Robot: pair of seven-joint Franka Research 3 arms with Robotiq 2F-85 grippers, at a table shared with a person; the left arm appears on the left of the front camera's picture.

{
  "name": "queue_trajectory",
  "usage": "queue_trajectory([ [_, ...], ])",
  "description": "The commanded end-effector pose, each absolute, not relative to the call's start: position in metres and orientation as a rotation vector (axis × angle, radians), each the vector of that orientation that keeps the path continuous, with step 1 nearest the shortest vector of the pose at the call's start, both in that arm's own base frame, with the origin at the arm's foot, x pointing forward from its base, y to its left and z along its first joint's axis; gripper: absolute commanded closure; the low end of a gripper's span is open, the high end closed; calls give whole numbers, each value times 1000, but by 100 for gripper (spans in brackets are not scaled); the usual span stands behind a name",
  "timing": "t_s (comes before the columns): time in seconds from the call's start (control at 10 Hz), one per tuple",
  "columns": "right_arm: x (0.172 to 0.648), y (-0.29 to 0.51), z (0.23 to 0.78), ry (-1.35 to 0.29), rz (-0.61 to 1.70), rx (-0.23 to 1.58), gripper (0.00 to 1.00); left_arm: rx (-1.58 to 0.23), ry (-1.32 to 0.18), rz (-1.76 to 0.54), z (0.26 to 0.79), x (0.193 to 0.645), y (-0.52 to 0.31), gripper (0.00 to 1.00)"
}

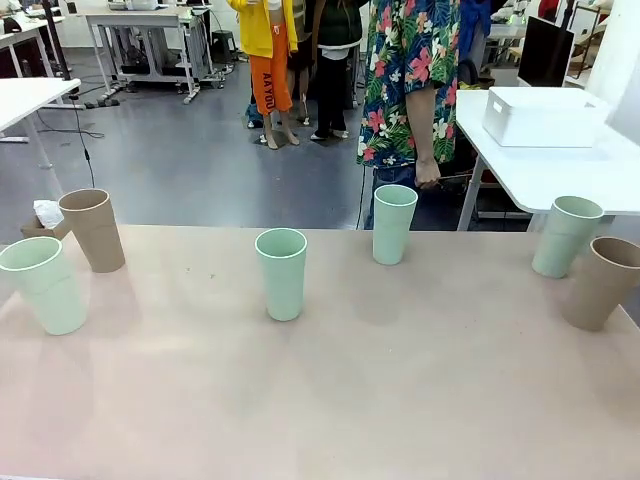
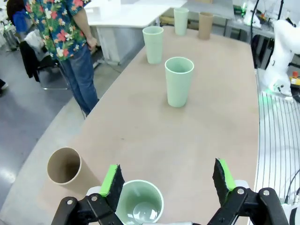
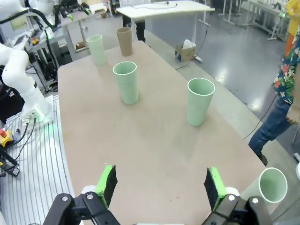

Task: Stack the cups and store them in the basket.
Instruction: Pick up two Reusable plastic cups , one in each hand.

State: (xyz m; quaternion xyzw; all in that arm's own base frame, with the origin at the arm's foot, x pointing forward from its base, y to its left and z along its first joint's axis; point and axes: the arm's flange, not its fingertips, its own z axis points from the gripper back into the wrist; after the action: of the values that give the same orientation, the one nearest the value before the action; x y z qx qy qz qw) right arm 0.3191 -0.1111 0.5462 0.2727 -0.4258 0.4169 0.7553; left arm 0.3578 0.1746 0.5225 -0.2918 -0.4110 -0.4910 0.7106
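On the pinkish matte desk [image 1: 400,400], all upright, mouths up, apart and unstacked: far-left mint cup [image 1: 42,283], left tan cup [image 1: 93,229], middle mint cup [image 1: 281,272], far-edge mint cup [image 1: 393,223], right mint cup [image 1: 566,235], right tan cup [image 1: 603,282]. Tall, tapered, handleless, dull-surfaced; empty wherever an inside shows. White rectangular basket [image 1: 540,115] off on a second desk [image 1: 560,175] at far right, contents out of sight. Left tool [image 2: 167,174] spread wide above the far-left mint cup, pinching nothing. Right tool [image 3: 161,180] likewise spread, over bare desk.
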Motion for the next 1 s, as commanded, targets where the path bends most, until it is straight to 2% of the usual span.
queue_trajectory([
  [0.0,321,-108,544,-947,917,610,0,-651,-920,-1093,523,362,171,0],
  [0.6,326,-117,540,-933,839,643,0,-633,-867,-1031,530,363,163,0],
  [0.9,323,-114,538,-929,846,628,0,-630,-886,-1075,525,364,165,0],
])
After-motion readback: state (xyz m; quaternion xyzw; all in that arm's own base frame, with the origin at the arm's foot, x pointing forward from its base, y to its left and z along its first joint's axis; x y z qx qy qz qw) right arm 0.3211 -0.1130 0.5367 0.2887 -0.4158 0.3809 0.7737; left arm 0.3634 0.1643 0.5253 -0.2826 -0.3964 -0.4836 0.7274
